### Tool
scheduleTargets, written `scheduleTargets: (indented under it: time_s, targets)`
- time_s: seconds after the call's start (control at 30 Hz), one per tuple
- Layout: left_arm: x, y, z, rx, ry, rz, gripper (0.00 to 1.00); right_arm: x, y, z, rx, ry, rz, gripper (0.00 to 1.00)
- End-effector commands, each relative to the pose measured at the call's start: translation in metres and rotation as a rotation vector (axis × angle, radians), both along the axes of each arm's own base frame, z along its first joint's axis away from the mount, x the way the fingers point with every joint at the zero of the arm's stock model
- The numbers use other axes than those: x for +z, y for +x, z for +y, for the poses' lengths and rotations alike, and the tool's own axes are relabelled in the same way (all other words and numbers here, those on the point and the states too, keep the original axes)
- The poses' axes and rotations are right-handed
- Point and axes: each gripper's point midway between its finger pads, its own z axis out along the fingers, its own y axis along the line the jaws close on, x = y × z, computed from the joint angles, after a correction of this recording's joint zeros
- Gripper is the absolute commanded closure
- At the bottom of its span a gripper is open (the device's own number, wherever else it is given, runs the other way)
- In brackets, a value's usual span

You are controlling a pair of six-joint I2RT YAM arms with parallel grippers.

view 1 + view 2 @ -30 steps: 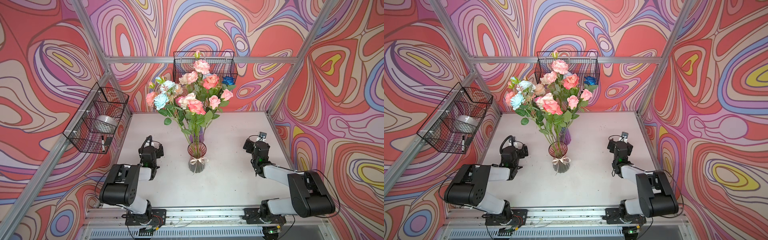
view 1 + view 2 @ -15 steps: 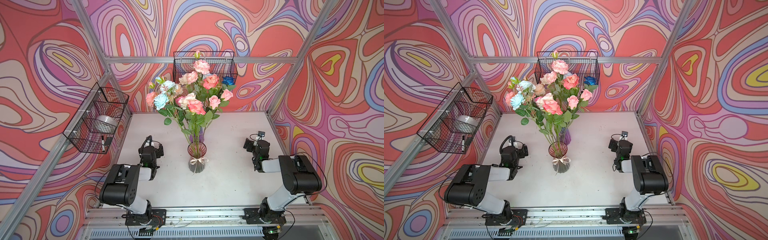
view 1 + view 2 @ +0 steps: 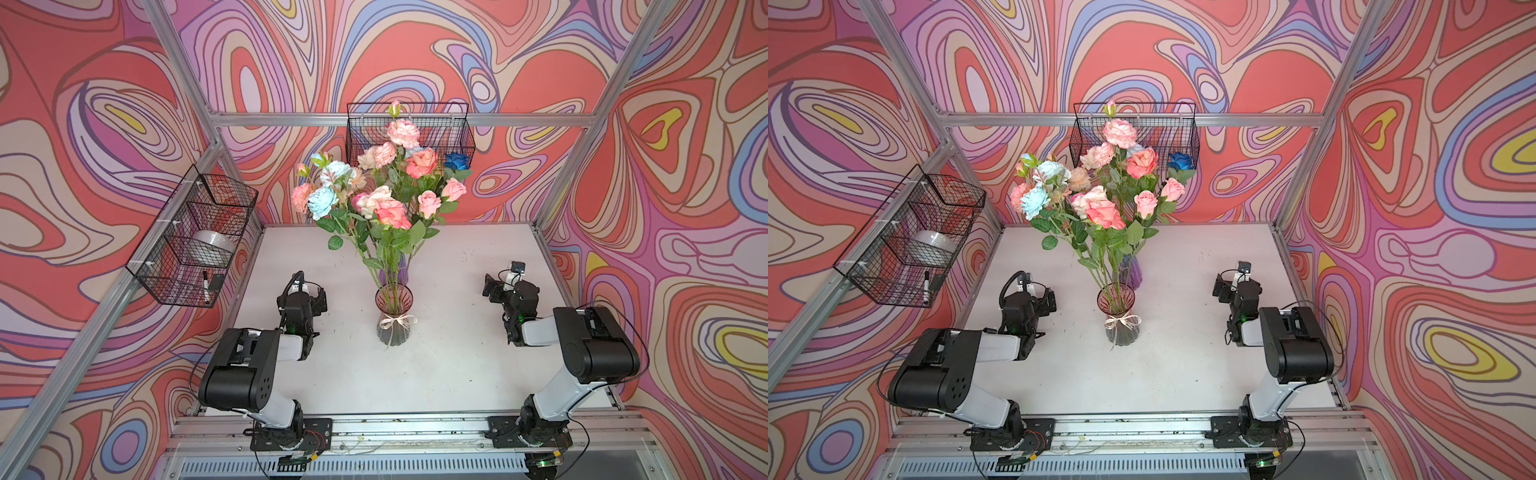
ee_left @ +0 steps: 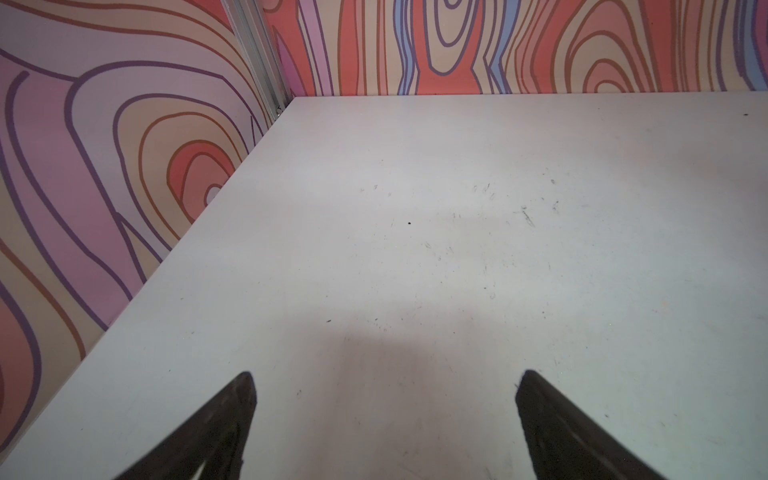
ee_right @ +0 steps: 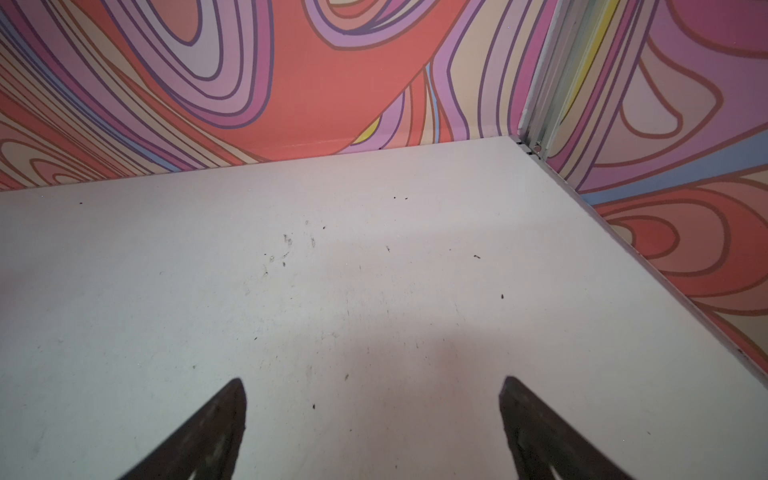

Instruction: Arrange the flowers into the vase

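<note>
Bouquet up in the vase, an arm on each side of it!
There they are: the long green-stemmed flowers (image 3: pixel 386 195) in pink, peach, cream, pale blue and one dark blue, stems down in the ribbon-tied pinkish glass vase (image 3: pixel 394 318). It stands upright at the centre of the white table (image 3: pixel 457 365) in both top views. Left jaws, left of centre, gape wide and hold nothing. Right jaws, right of centre, are just as wide and bare. Both sit well apart from the vase.
</note>
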Motion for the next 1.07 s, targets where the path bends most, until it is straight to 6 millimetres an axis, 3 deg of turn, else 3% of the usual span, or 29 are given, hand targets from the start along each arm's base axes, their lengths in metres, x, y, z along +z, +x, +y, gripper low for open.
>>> scheduleTargets:
  time_s: [0.0, 1.03]
  targets:
    - [0.0065, 0.0028, 0.0010, 0.001, -0.002, -0.033, 0.00, -0.0016, -0.0014, 0.0018, 0.012, -0.005, -0.005, 0.02]
    - [0.0067, 0.0029, 0.0008, 0.000, -0.002, -0.033, 0.00, -0.0011, -0.0007, 0.0021, 0.011, -0.011, -0.005, 0.02]
